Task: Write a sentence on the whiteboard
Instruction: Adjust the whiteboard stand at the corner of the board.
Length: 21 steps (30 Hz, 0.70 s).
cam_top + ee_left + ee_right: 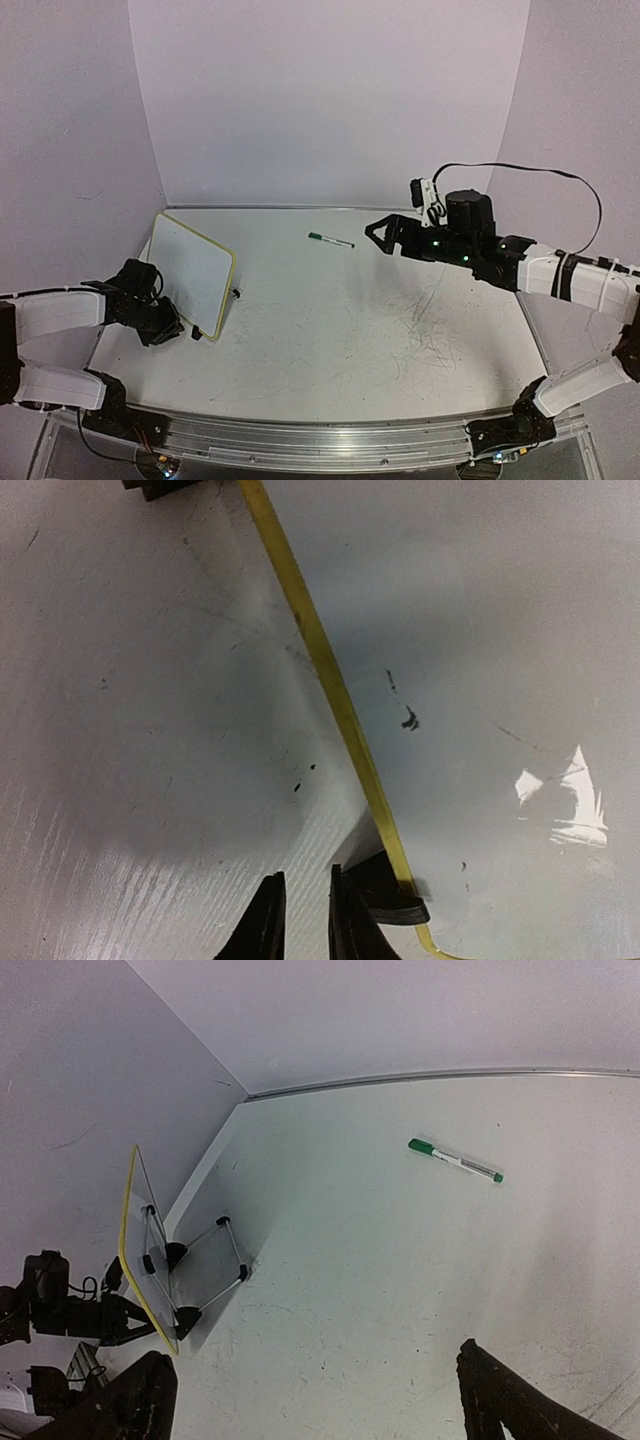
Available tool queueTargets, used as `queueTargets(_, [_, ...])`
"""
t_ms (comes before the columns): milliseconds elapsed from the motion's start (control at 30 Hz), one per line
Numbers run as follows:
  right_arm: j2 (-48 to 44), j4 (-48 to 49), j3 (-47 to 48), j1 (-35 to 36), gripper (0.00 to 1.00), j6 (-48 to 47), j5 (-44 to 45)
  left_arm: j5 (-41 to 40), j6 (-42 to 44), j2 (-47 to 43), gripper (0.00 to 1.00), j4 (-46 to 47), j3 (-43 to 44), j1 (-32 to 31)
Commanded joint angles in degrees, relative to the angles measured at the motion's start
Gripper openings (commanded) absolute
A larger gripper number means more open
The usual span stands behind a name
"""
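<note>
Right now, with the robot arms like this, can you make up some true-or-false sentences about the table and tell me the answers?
1. The green marker lies on the table. True.
2. The right gripper is holding the marker. False: its jaws are open and empty, and the marker lies apart from it.
3. The whiteboard lies flat. False: it stands tilted on its black feet.
4. The left gripper is down by the whiteboard's yellow edge. True.
</note>
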Motion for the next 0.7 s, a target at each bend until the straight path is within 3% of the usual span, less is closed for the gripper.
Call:
queueTargets(0, [1.38, 3.28, 0.17, 1.52, 0.98, 1.42, 1.16, -0.41, -1.25, 2.38, 0.15, 7.00, -0.60, -1.02])
queueTargets(467, [4.84, 3.62, 1.40, 4.30, 0.98, 3.46, 2.75, -2.65, -6.71, 8.62, 0.12, 14.18, 0.94, -12.53])
queueTargets(667, [6.90, 3.28, 1.78, 4.96, 0.98, 4.76, 3.86, -4.77, -8.23, 16.88, 0.11, 17.55, 6.78, -19.62])
